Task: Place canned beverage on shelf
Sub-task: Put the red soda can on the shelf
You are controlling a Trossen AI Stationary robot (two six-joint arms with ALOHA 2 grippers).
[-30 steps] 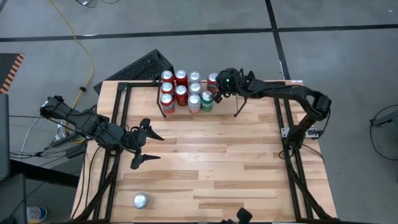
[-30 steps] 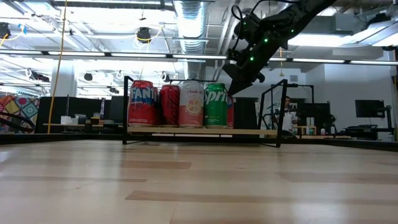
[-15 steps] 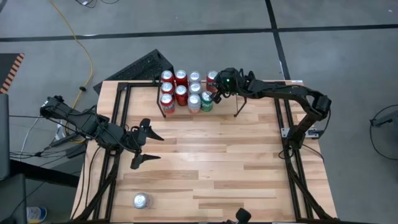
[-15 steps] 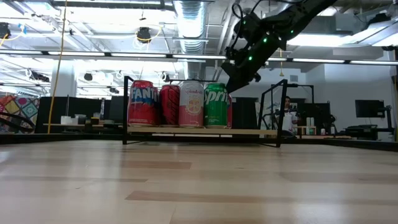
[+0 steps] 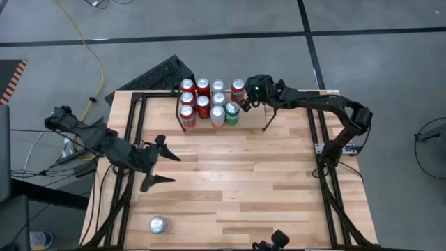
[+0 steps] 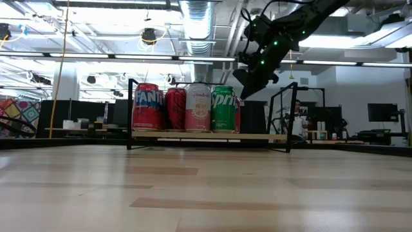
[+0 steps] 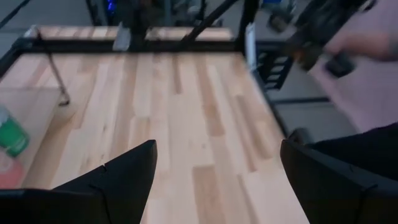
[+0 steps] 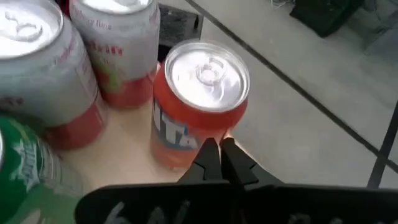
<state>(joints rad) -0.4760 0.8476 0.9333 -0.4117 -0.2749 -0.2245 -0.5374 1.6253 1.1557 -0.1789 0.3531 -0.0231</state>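
The right gripper point(image 8: 219, 151) hangs clenched and empty above the shelf point(image 5: 268, 120), its tips just beside the orange can point(image 8: 198, 99) standing upright at the rack's back corner. Next to that can, farther from the fingers, stand the green can point(image 5: 232, 113) and the other rows. A sideways nudge from the closed tips could tip the orange can off the rack's edge. Well apart, the left gripper point(image 5: 155, 162) hovers spread over bare table, with a loose can point(image 5: 158, 224) nearer the front edge still unshelved

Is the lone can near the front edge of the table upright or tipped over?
Upright. In the high view the can shows its round silver top straight toward the camera, with only a little of its side visible, and it stands alone on the table.
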